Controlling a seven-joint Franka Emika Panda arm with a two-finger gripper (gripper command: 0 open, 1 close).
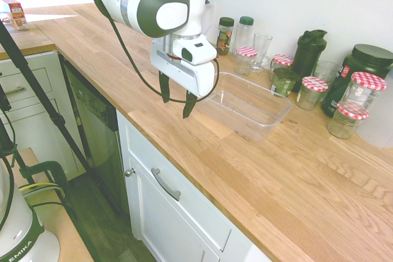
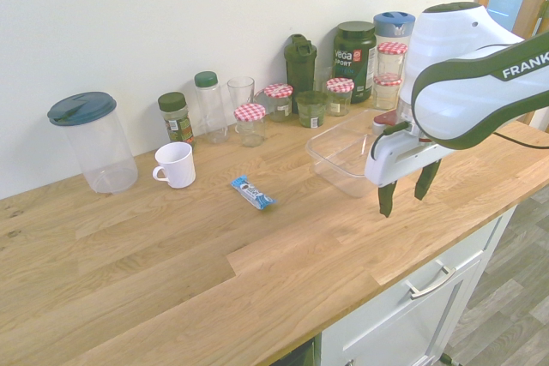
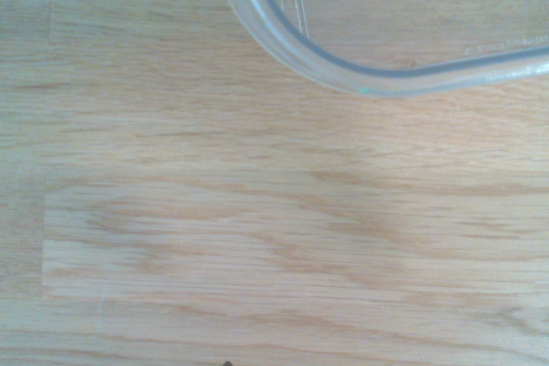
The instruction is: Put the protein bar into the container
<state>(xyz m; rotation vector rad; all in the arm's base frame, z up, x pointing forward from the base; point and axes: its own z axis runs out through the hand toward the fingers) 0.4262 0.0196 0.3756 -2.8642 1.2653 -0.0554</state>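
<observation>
With gripper [image 2: 403, 207] empty and spread apart, need to travel along the counter [image 2: 171, 272]'s front edge, past the container [image 2: 330, 163], toward the mug [image 2: 177, 166], for the bar [image 2: 252, 194] pointing crosswise to that edge.

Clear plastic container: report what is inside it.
Through the clear walls of the container, only bare wooden countertop shows; no protein bar inside. In the second exterior view, the jaws hide part.

Arm: white Franka [image 2: 463, 57] with dark green-grey panels
Lettering: "FRANK" in white on a dark band
Cable: black, looping [image 1: 126, 50]
Gripper: white housing, two dark, tapering fingers [image 1: 177, 104]
Joint: silver-grey ring [image 1: 126, 1]
</observation>
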